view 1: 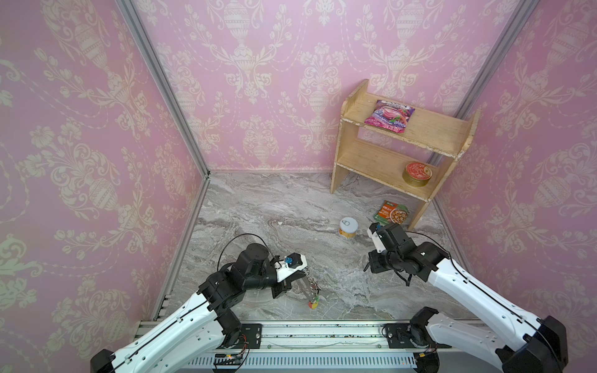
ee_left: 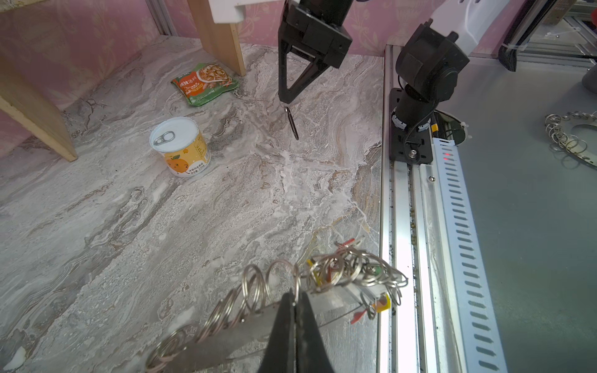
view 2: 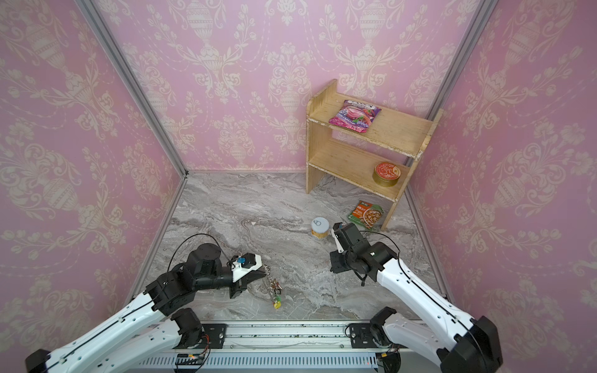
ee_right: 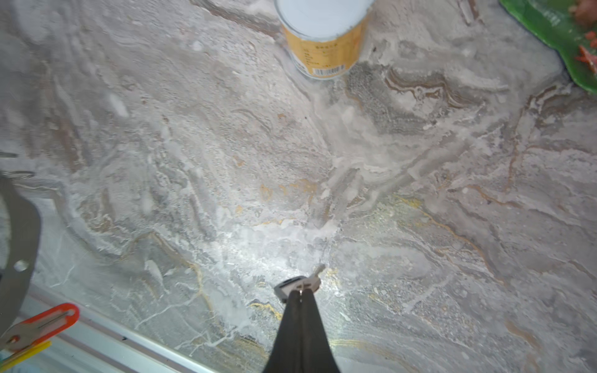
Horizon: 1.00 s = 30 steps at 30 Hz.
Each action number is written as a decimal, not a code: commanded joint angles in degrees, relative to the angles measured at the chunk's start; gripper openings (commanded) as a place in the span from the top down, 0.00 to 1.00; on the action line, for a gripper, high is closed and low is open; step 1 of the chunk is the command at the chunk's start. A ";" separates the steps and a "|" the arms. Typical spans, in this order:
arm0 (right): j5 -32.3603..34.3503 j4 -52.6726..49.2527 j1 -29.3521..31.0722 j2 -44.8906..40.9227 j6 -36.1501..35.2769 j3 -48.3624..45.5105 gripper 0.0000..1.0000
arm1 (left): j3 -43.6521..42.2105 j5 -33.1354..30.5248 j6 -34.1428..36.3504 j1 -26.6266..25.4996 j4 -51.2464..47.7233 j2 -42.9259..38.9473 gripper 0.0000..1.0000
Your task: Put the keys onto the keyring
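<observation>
The keyring [view 1: 310, 289] is a flat silvery loop strung with several split rings and red, yellow and green tags [ee_left: 379, 303]. My left gripper [ee_left: 295, 294] is shut on one of its split rings and holds it well above the marble floor, as both top views show [view 2: 274, 289]. The key [ee_right: 290, 285], a small dark oblong with a short metal end, hangs from my right gripper [ee_right: 301, 292], which is shut on its top. In the left wrist view the key [ee_left: 292, 124] dangles under the right gripper [ee_left: 286, 100], well apart from the keyring.
A white-lidded orange can [view 1: 349, 227] and a green food packet [view 1: 392, 213] sit near the right arm. A wooden shelf [view 1: 387, 155] at the back right holds a pink packet and a red tin. A metal rail [view 1: 323, 336] runs along the front edge.
</observation>
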 commanded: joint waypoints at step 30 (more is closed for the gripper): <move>-32.95 8.32 6.26 -2.17 -34.75 14.28 1.00 | 13.54 6.61 21.74 -2.40 5.59 12.02 1.00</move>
